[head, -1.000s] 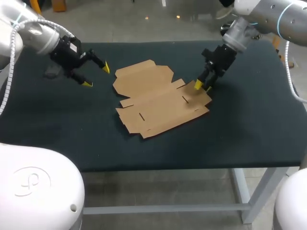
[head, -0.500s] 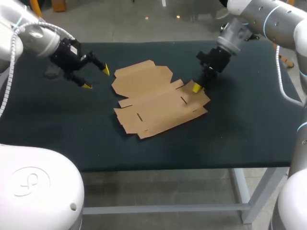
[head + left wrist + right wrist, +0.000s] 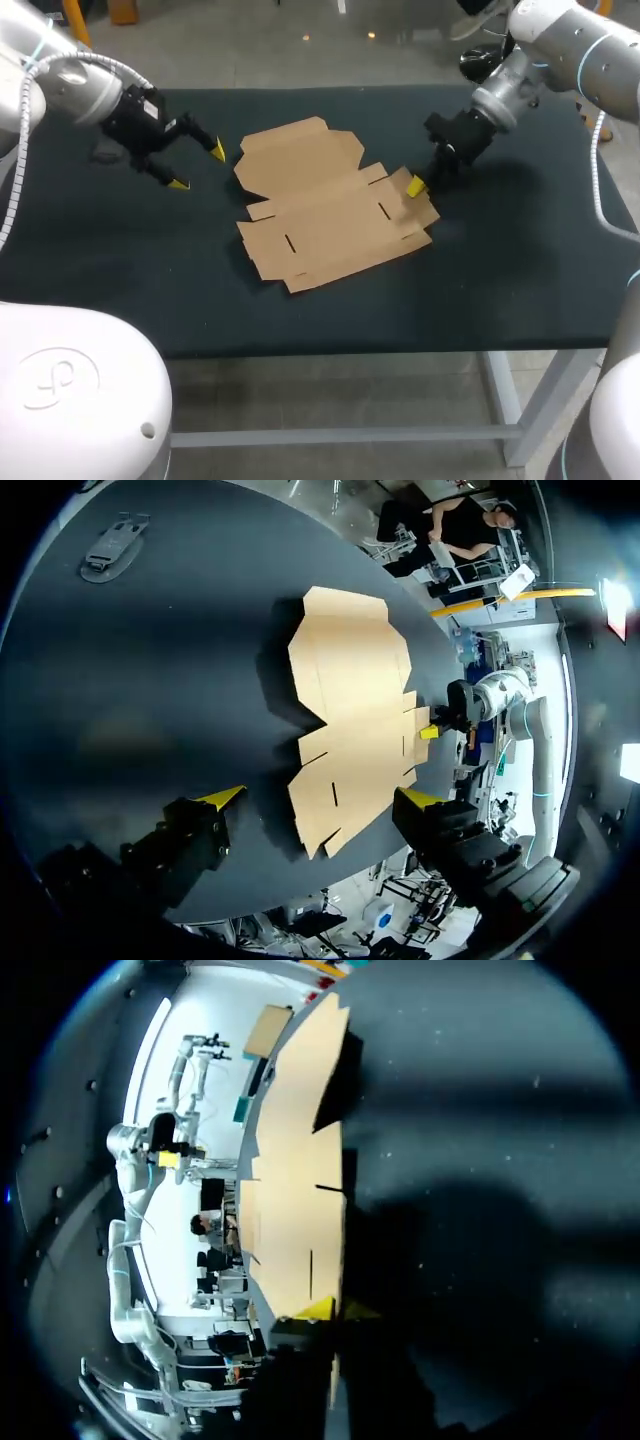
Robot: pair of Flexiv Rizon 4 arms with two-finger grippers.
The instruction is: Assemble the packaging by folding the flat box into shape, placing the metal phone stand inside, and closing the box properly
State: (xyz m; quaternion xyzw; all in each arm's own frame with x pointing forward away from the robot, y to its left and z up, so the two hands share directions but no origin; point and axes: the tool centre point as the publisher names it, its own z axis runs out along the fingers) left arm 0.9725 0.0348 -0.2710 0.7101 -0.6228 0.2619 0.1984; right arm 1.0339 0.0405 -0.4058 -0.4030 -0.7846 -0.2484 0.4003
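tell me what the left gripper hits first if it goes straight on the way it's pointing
Probably the flat box, lying straight ahead of the open left gripper. Depth is unclear, so it might touch the table just short of the cardboard instead.

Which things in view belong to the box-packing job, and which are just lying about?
Of the job: flat cardboard box; metal phone stand, at the table's far corner; left gripper; right gripper, at the box's edge.
Not of the job: only the dark table under them.
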